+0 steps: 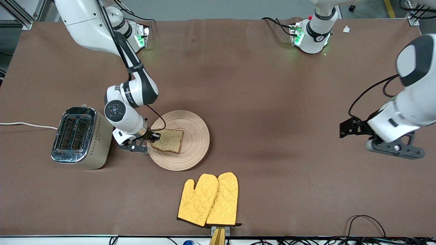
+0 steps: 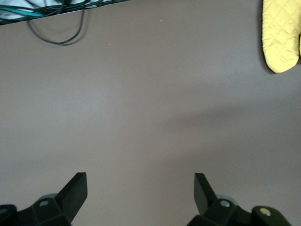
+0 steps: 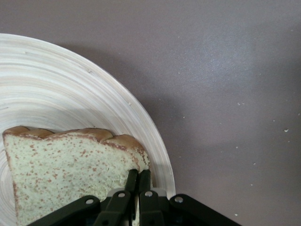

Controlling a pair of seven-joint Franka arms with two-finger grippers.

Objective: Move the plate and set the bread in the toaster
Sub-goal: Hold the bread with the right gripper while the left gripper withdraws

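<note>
- The right gripper point(image 1: 152, 137) sits low over the edge of the plate point(image 1: 194, 143) that faces the toaster, its jaws pinched on the crust of the bread point(image 1: 168, 140).
- In the right wrist view the right gripper's two fingers point(image 3: 133, 181) press almost together with the corner of the slice point(image 3: 61, 169) between them; the fingertips themselves are plainly visible.
- Whether the bread is lifted or rests flat on the plate point(image 3: 70, 89) cannot be told; from the front it overlaps the plate's rim toward the toaster.
- The toaster point(image 1: 80, 136) stands just beside the plate, toward the right arm's end of the table, both slots facing up. Its white cord point(image 1: 27, 125) runs off the view's edge.
- The right arm's wrist hides the gap between toaster and plate.
- A pair of yellow oven mitts point(image 1: 209, 199) lies nearer to the front camera than the plate; the left wrist view catches only one mitt tip point(image 2: 281, 35).
- The left gripper point(image 1: 386, 137) moves over bare table at the left arm's end, jaws spread wide, with its fingers point(image 2: 75, 190) fully inside the front view.
</note>
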